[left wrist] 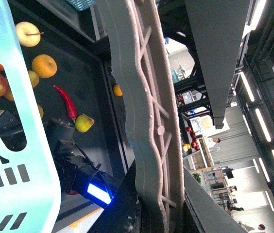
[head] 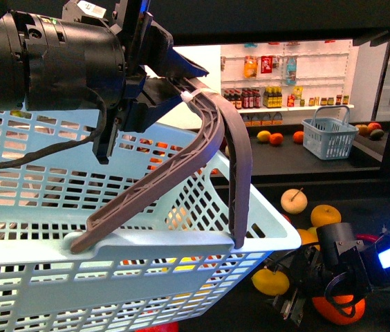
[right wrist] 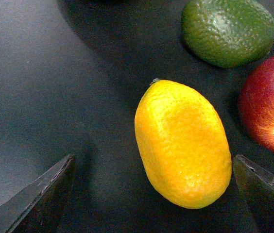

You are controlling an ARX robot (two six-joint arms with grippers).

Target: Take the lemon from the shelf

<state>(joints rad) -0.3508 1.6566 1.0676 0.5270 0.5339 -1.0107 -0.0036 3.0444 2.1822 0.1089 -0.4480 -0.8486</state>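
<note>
The lemon (right wrist: 183, 143) lies on its side on the dark tray floor of the shelf (right wrist: 30, 73), not lifted; it sits between the two fingertips of the right gripper (right wrist: 152, 165), whose claw is spread wide, with a gap showing only on the left side of the fruit and the right tip right against its edge. Just beyond the lemon is a green avocado (right wrist: 227, 29), and beside it, apart from it, a red apple (right wrist: 270, 111). In the front view the right arm reaches low into the tray among scattered fruit; a pale stemmed fruit (head: 294, 200) and an orange (head: 325, 215) lie further back.

The left gripper (head: 174, 76) is raised and pressed together on the grey handle (head: 212, 138) of a pale blue basket (head: 181, 242), which fills the near left of the front view; the left wrist view shows the handle running between the dark jaw parts, and a red chili (left wrist: 66, 102) on the tray. Far behind stand a small blue basket (head: 328, 137) and white wall shelves of bottles (head: 285, 76).
</note>
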